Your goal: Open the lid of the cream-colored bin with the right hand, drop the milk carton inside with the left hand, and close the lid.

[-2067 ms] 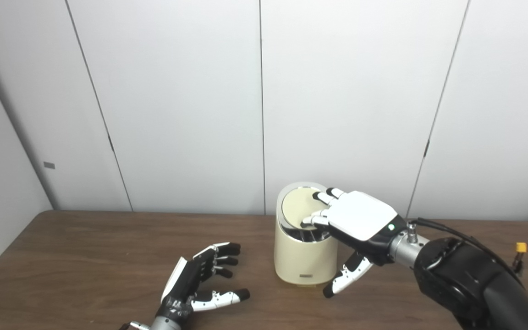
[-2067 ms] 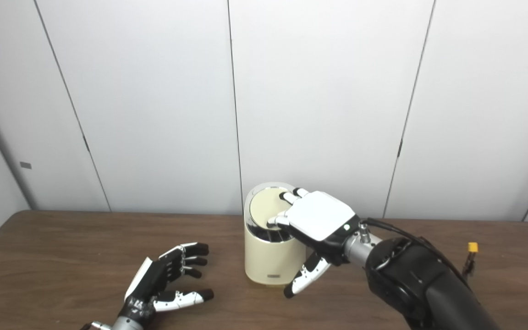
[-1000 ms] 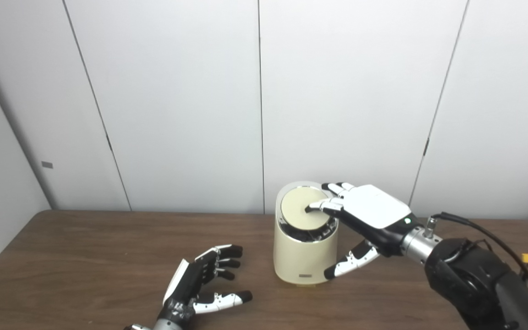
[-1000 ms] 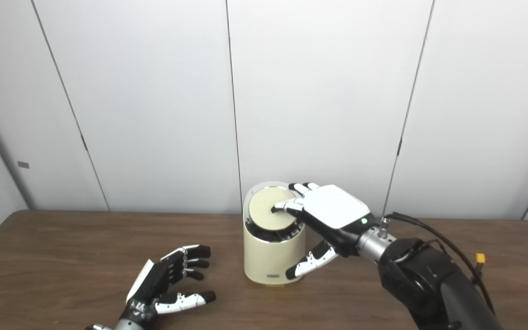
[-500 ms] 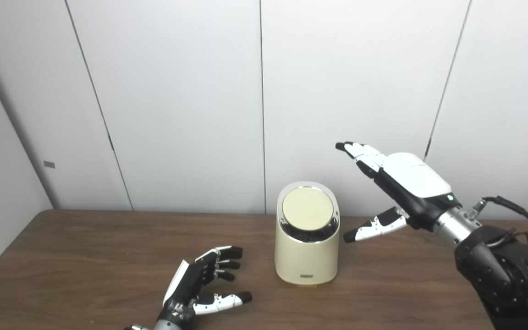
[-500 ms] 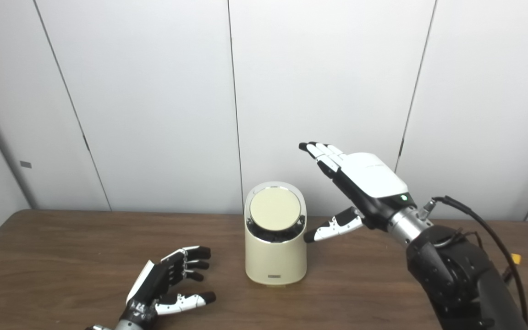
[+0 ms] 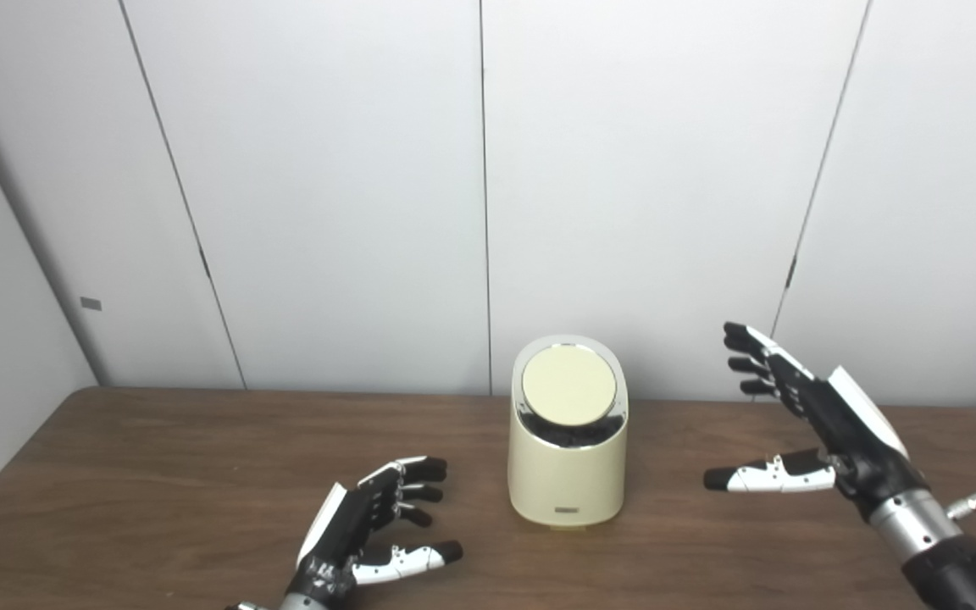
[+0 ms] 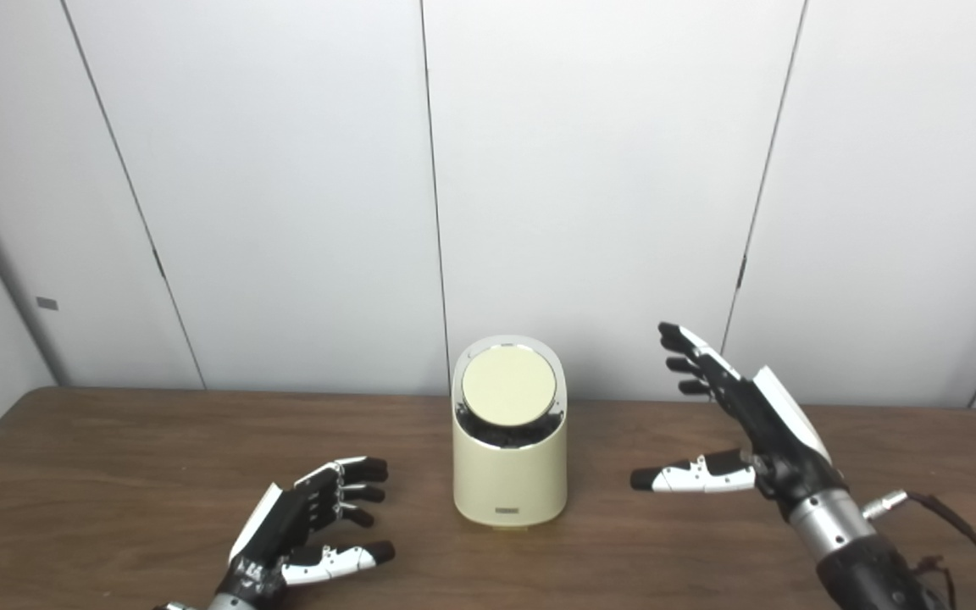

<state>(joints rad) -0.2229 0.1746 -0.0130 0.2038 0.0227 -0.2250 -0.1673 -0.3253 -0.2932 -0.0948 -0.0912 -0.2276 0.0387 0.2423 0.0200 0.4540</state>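
Observation:
The cream-colored bin (image 7: 567,474) stands mid-table, its round lid (image 7: 568,385) lying flat inside the chrome rim, closed. My right hand (image 7: 818,432) hovers to the bin's right, well apart from it, open with fingers spread and thumb pointing toward the bin. My left hand (image 7: 361,525) rests low near the table's front edge, left of the bin, open with fingers loosely curled and holding nothing. No milk carton shows in either view.
The brown wooden table (image 7: 158,474) runs back to white wall panels (image 7: 327,186) just behind the bin. A cable (image 8: 954,525) trails from the right wrist at the lower right.
My right hand has left the lid, lifted, then swung right and down to hover beside the bin. The lid looks unchanged. The left hand barely moved.

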